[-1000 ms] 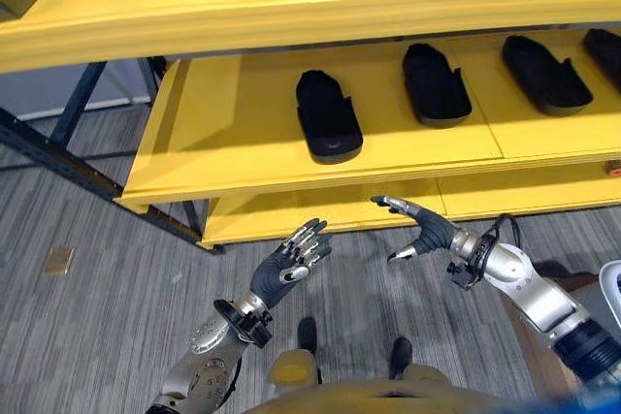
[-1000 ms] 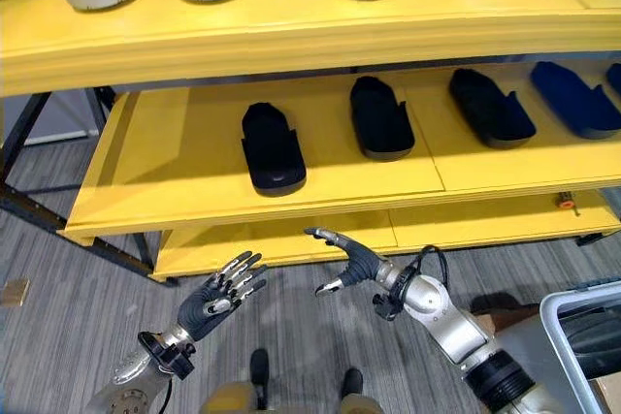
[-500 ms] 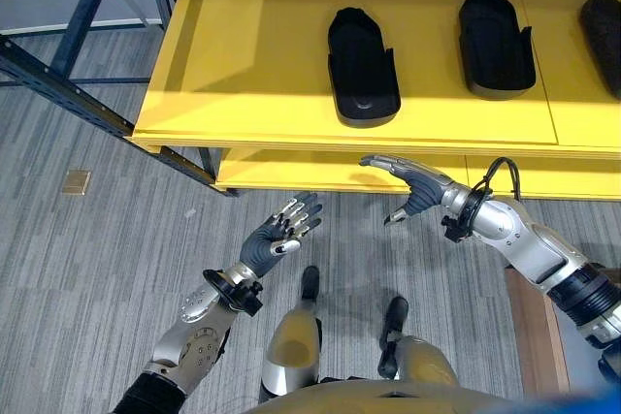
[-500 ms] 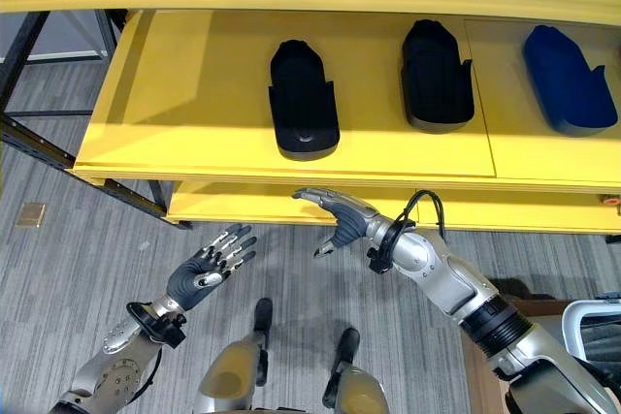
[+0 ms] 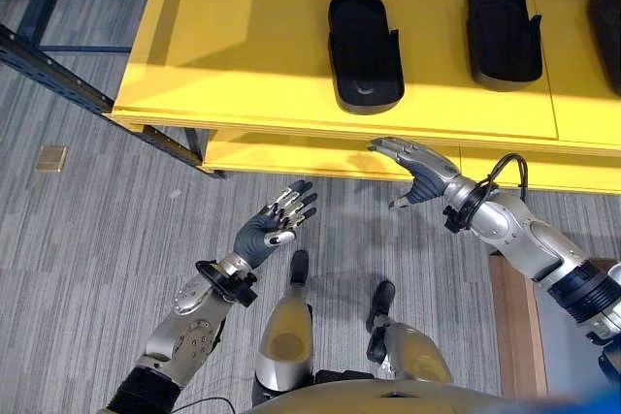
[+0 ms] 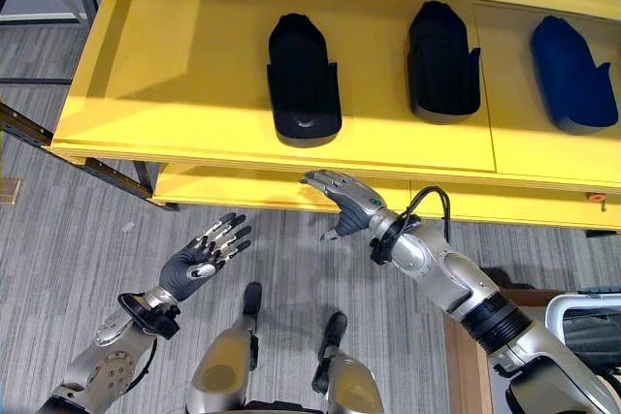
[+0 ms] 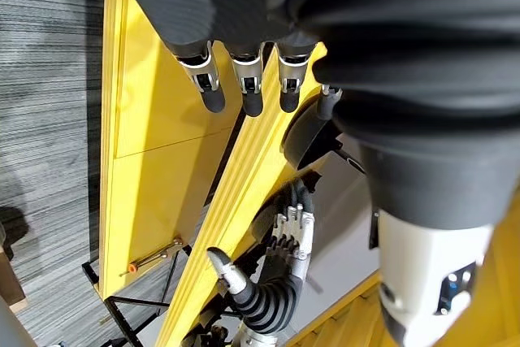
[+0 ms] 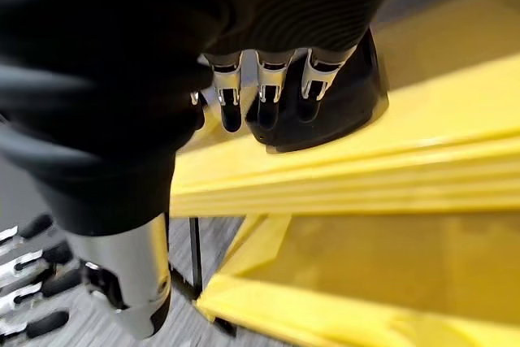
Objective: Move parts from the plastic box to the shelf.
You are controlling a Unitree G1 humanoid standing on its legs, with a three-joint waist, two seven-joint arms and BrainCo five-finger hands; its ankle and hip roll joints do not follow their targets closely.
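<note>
— What are our hands doing?

— Our left hand (image 5: 264, 232) is held up over the grey striped carpet floor (image 5: 87, 239). Its fingers are straight and spread out, and it holds nothing. Our right hand (image 5: 417, 170) is stretched out flat just in front of the yellow shelf board (image 5: 233, 55). Its fingers are relaxed and it holds nothing too.

— Where are the parts?

— They lie on that yellow shelf, past our hands. The closest black long rounded plastic part (image 5: 364, 46) lies up the shelf from our right hand, not touching it. Next to it, more to our right, lies a second black part (image 5: 503, 28). Then comes a dark blue part of the same shape (image 6: 572, 73).

— Which way do they point?

— Each one lies flat, with its long side running from the front edge of the shelf to the back. The narrow end points to the back. They sit side by side in a row, with gaps between them.

— Anything else?

— A dark metal shelf leg (image 5: 58, 70) slants across the floor on our left.
</note>
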